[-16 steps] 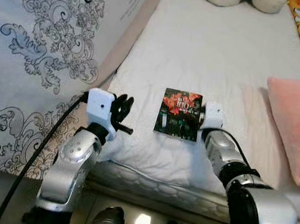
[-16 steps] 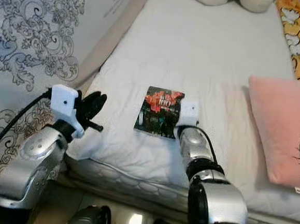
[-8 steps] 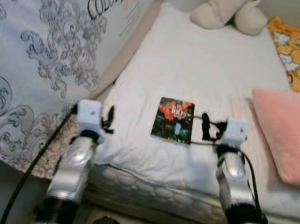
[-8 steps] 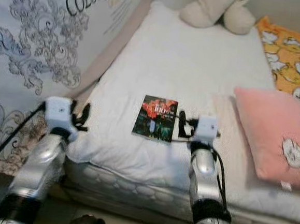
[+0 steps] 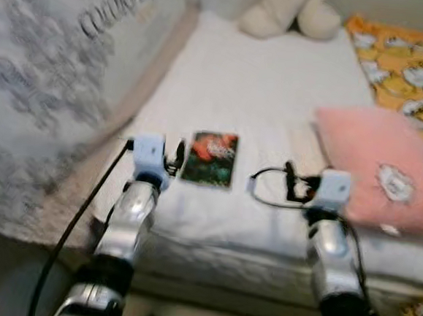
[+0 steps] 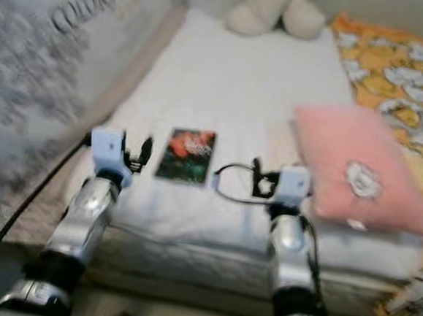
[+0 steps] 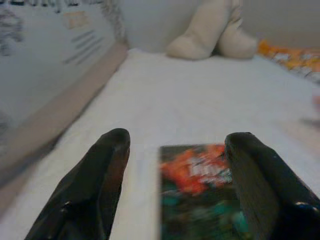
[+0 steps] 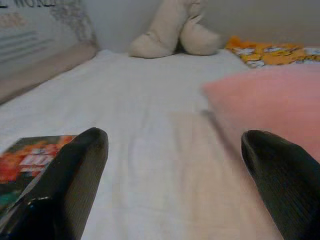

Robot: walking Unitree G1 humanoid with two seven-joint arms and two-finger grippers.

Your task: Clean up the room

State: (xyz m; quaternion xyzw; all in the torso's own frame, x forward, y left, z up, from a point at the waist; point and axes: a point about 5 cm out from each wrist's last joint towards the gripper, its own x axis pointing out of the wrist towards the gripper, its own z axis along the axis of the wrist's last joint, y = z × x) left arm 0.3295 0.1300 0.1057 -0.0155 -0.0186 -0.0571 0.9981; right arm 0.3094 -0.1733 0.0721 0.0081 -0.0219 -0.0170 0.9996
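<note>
Book lies flat on the white bed, near its front edge, cover up with red and dark green print. My left gripper sits low just beside the book's left edge, fingers spread wide; from the left wrist view the book lies between them, untouched. My right gripper is raised above the sheet to the book's right, also wide, holding nothing. I see a pink pillow just right of that arm, an orange patterned blanket beyond it, and a cream plush toy at the far end. A patterned grey panel runs along the bed's left side. Both head views are blurred.
</note>
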